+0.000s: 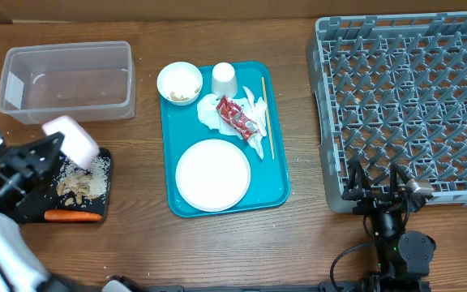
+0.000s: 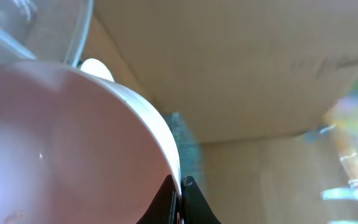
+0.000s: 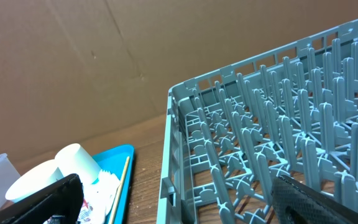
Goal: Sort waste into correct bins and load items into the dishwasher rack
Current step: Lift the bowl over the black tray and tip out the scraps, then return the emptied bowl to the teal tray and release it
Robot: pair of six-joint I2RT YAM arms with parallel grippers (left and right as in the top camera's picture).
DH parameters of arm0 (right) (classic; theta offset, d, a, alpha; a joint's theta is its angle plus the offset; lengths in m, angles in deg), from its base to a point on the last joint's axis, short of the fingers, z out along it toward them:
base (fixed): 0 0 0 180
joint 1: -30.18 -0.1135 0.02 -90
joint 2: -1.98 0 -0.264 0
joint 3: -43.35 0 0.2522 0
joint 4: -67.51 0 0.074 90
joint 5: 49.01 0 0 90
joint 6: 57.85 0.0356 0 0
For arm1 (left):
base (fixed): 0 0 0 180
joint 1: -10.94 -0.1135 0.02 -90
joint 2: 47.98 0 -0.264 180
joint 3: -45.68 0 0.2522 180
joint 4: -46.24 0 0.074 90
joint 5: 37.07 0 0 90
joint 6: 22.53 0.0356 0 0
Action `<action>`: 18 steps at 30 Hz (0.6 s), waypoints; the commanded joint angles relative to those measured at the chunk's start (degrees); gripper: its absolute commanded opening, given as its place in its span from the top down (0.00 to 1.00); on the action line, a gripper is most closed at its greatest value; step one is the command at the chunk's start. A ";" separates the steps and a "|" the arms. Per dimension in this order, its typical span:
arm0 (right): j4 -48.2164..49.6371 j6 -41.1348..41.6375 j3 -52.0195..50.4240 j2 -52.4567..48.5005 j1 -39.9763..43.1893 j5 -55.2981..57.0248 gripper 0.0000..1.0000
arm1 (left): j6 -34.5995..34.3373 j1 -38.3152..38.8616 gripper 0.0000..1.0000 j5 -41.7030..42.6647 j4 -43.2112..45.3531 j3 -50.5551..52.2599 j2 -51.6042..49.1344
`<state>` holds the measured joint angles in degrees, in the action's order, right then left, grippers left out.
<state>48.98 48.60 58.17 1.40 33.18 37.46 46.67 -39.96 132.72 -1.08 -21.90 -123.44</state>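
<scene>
While the left tool (image 2: 180, 190) pinches the white bowl (image 1: 73, 138) over the black tray (image 1: 104, 207) at eight o'clock, tip steeply so crumbs (image 1: 81, 182) land inside; the right tool (image 1: 377, 176) gapes empty.

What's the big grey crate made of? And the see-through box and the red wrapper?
Grey crate: looks like matte moulded plastic, all lattice and pegs. See-through box: clear, slightly glossy plastic. Red wrapper: probably foil or plastic film, shiny and crinkled.
</scene>
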 commanded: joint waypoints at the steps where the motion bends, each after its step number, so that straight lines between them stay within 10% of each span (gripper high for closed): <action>1: 0.17 -0.20 -0.59 0.42 0.39 0.66 0.00 | 2.91 9.51 0.96 -12.83 0.94 -1.75 11.76; 8: 0.17 -0.20 -0.59 0.42 0.39 0.66 0.00 | 8.63 37.09 0.96 -43.60 1.16 -1.75 19.78; 18: 0.17 -0.20 -0.59 0.42 0.39 0.66 0.00 | 13.16 67.12 0.95 -78.36 12.22 -1.75 6.29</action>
<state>48.93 48.58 58.17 1.40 33.18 37.44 55.74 22.18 69.23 9.38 -22.82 -112.62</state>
